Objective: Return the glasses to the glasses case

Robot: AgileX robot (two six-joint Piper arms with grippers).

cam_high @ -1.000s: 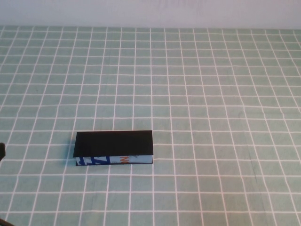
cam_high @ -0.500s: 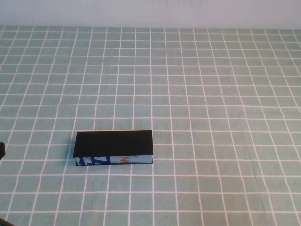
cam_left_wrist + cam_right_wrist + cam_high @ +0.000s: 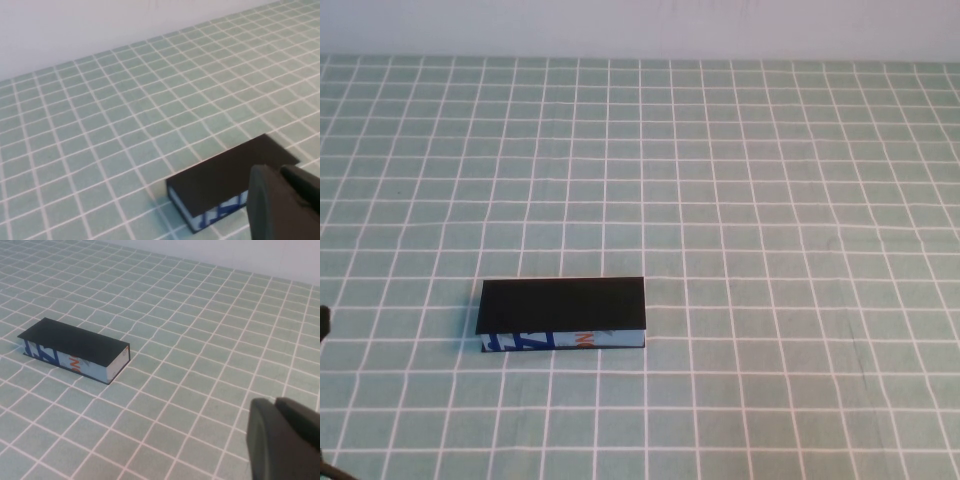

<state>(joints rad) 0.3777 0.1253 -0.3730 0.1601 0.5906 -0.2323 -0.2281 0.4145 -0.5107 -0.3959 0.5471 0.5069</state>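
The glasses case (image 3: 563, 313) is a flat rectangular box, matte black lid closed, its light front edge printed in blue and orange. It lies on the counter (image 3: 770, 200), a green cloth gridded with white lines. The left hand (image 3: 282, 202) hangs well clear of the case; the right hand (image 3: 282, 437) hangs well apart from it. The fingers of both hands are closed together.

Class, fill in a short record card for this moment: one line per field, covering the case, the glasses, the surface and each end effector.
glasses case: lid shut, lying flat on the cloth, printed edge facing the robot
glasses: not visible in any view
surface: green checked tablecloth
left end effector: pulled back, well clear of the case, touching nothing
right end effector: pulled back, well to the case's right, touching nothing
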